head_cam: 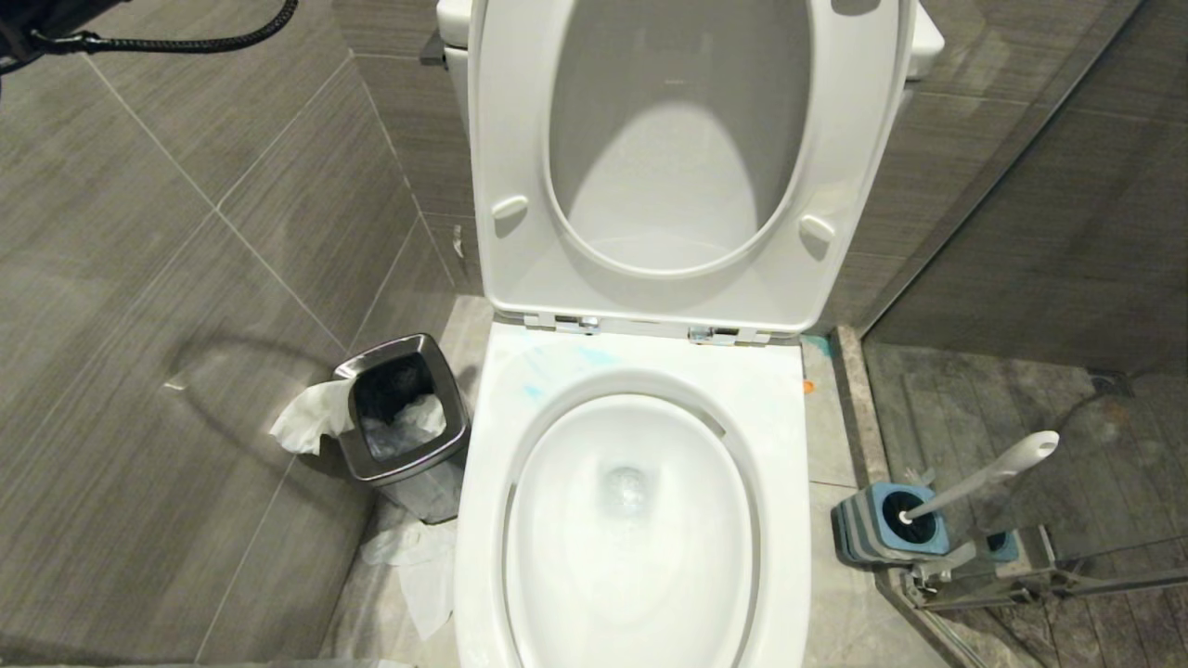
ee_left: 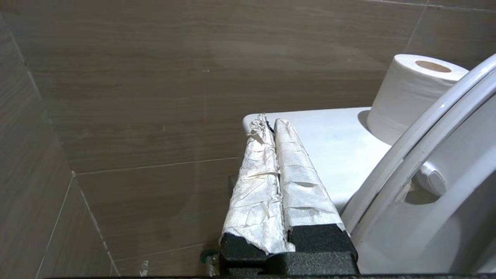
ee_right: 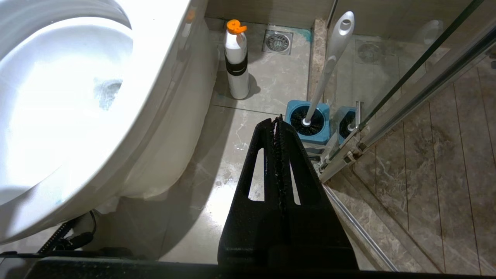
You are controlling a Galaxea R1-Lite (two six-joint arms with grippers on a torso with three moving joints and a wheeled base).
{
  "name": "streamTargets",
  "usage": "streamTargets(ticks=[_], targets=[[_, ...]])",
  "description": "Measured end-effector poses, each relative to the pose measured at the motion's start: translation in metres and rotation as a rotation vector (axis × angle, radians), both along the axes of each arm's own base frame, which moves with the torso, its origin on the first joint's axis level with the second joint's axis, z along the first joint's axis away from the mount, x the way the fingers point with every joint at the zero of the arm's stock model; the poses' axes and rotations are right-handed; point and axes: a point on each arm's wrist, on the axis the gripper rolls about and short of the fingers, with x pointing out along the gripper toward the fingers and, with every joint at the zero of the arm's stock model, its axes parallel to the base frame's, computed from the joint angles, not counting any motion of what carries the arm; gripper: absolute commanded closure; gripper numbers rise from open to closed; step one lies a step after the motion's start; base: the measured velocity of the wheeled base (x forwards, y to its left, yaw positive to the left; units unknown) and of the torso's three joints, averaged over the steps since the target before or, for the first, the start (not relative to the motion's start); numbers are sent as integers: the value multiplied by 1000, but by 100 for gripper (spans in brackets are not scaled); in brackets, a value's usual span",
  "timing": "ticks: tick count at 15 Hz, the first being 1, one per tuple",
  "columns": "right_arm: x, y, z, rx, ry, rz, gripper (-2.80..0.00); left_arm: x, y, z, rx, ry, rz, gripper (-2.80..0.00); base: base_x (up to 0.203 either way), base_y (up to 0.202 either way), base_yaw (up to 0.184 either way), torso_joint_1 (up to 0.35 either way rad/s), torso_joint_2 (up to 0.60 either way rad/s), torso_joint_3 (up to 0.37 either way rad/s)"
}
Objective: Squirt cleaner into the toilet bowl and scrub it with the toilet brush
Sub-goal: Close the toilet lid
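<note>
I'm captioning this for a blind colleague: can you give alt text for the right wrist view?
The shut right gripper hangs over the floor beside the toilet bowl. Ahead, the toilet brush stands in its blue holder, with a white spray bottle nearby.

The toilet bowl [head_cam: 640, 520] is cut off at the head view's lower edge; the toilet brush [head_cam: 984, 478] hides its bristle head inside the holder [head_cam: 882, 533].

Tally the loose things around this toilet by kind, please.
Toilet brush in its holder: 1
Waste bin: 1
Spray bottle: 1
Toilet paper roll: 1
Total: 4
</note>
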Motion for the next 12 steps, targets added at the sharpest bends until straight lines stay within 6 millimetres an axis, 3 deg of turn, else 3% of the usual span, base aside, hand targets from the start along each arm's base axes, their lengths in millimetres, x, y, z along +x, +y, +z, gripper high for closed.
streamTargets(ticks=[5,9,12], targets=[[0,0,0,0,0,0,0,2,-1,-2,-28,23,-25,0,0,0,0,0,0,0],[0,0,0,0,0,0,0,30,-8,-23,16,89,-119,0,0,0,0,0,0,0],[0,0,0,0,0,0,0,42,-11,-32,-86,183,-209,0,0,0,0,0,0,0]])
